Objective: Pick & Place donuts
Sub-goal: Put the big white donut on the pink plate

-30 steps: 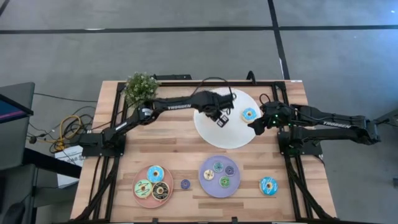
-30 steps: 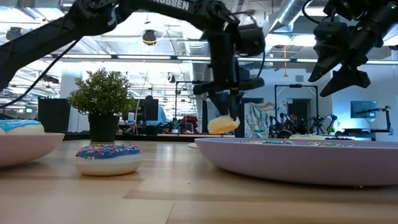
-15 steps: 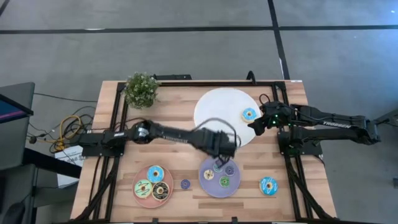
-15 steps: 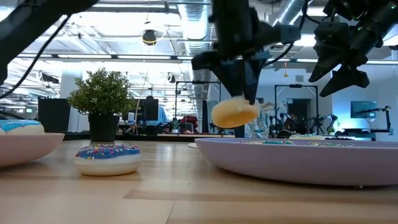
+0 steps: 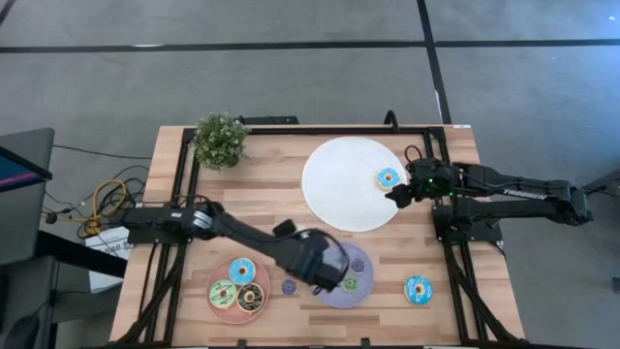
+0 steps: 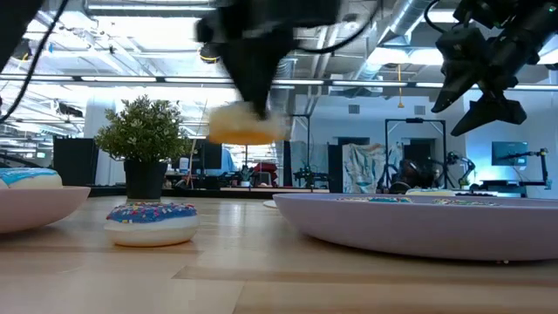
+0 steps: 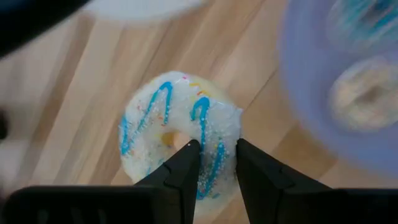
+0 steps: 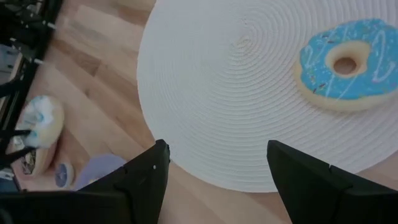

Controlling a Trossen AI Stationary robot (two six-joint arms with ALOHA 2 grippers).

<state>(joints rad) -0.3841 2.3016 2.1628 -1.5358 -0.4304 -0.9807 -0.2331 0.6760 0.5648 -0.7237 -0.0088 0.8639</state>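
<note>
The left gripper (image 5: 325, 274) has swung from the white plate (image 5: 339, 194) toward six o'clock, just left of the purple plate, jaws narrowly pinching a white donut (image 7: 179, 134). The right gripper (image 5: 395, 195), jaws wide and empty, hovers beside the blue donut (image 5: 388, 178).

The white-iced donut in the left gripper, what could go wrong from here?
The left gripper pinches only one side of the white-iced donut, through its hole, so it could swing or slip out. It hangs just left of the purple plate, which already holds tiny donuts; dropped onto the plate, it might knock them.
</note>
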